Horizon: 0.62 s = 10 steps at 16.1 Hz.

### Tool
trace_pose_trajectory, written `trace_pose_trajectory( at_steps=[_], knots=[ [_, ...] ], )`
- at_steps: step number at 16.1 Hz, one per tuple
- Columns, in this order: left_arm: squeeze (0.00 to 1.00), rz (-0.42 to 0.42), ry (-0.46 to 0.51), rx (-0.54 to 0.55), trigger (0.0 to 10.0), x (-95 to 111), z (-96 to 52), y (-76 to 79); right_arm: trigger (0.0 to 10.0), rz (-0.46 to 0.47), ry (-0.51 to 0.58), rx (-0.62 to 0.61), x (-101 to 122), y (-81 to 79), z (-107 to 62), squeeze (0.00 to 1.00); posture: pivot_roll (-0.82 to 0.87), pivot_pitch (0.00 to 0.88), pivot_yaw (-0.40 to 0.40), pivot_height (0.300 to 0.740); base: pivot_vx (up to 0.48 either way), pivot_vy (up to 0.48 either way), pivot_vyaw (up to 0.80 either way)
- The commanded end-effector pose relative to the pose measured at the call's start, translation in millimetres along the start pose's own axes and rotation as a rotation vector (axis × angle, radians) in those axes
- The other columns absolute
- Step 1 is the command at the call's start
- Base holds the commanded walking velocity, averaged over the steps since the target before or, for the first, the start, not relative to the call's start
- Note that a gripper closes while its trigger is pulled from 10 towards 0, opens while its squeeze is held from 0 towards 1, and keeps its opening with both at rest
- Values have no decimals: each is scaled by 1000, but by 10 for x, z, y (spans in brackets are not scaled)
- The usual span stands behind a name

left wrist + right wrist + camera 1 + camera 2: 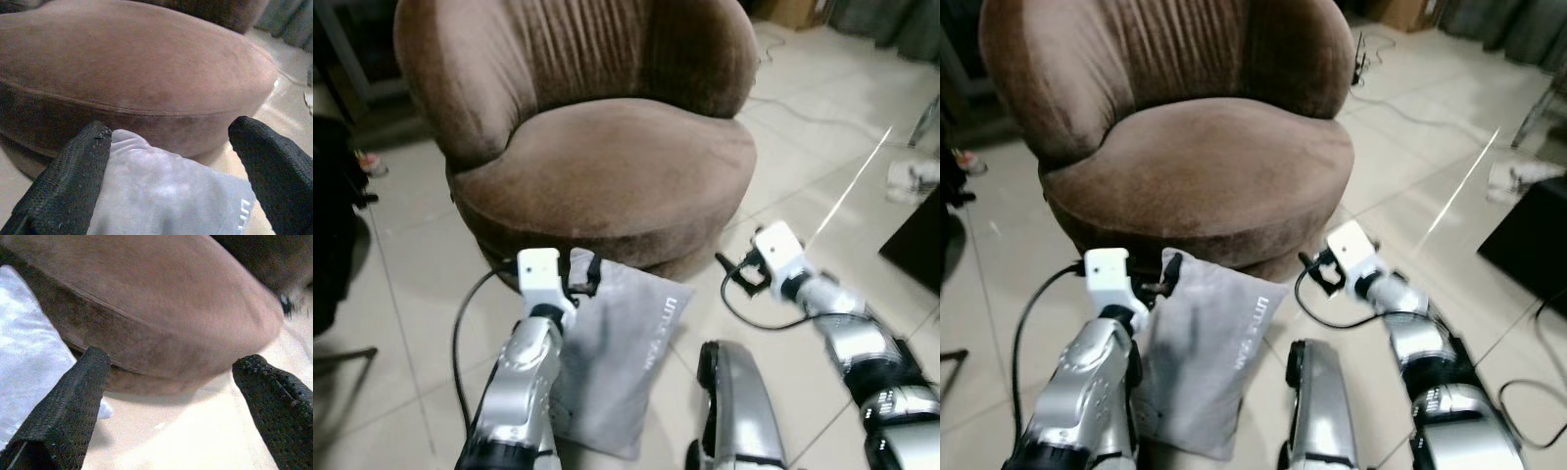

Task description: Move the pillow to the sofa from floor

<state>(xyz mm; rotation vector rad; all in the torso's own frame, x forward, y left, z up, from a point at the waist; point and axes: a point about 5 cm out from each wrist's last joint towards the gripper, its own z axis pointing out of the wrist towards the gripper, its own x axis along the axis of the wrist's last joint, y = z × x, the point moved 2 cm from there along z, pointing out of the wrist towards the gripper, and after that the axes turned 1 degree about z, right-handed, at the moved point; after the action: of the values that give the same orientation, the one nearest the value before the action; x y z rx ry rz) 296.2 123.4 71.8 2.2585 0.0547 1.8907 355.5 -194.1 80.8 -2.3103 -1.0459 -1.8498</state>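
Left pincer (171, 161) spread wide just over pillow (612, 352), beside sofa (607, 157).

Silver arms w/ white wrist blocks, blk cables, textured blk fingers (73, 181)

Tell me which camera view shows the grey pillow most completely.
The left eye view: the pillow shows nearly whole on the floor, leaning against the brown sofa, printed text visible, the left gripper at its top edge. The right eye view shows the same. The left wrist view catches its upper part, the right wrist view a blurred corner.
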Motion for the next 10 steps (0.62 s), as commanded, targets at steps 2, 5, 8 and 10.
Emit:
trace_pose_trajectory(
  at_steps=[2,5,8,10],
  knots=[
    [1000,-91,5,-28,10000,0,-35,226,10000,-67,-26,62,5,-21,28,0,-30,0,-119,455,0,0,0],
    [0,-162,14,6,10000,45,-185,319,10000,-269,-75,223,56,-173,140,0,9,0,-178,455,0,0,0],
    [0,-117,43,53,10000,155,-300,290,10000,-400,-103,312,74,-329,215,0,42,0,-210,455,0,0,0],
    [0,-107,76,52,10000,292,-366,303,10000,-500,-123,348,81,-409,259,0,63,0,-222,455,0,0,0]
  ],
)
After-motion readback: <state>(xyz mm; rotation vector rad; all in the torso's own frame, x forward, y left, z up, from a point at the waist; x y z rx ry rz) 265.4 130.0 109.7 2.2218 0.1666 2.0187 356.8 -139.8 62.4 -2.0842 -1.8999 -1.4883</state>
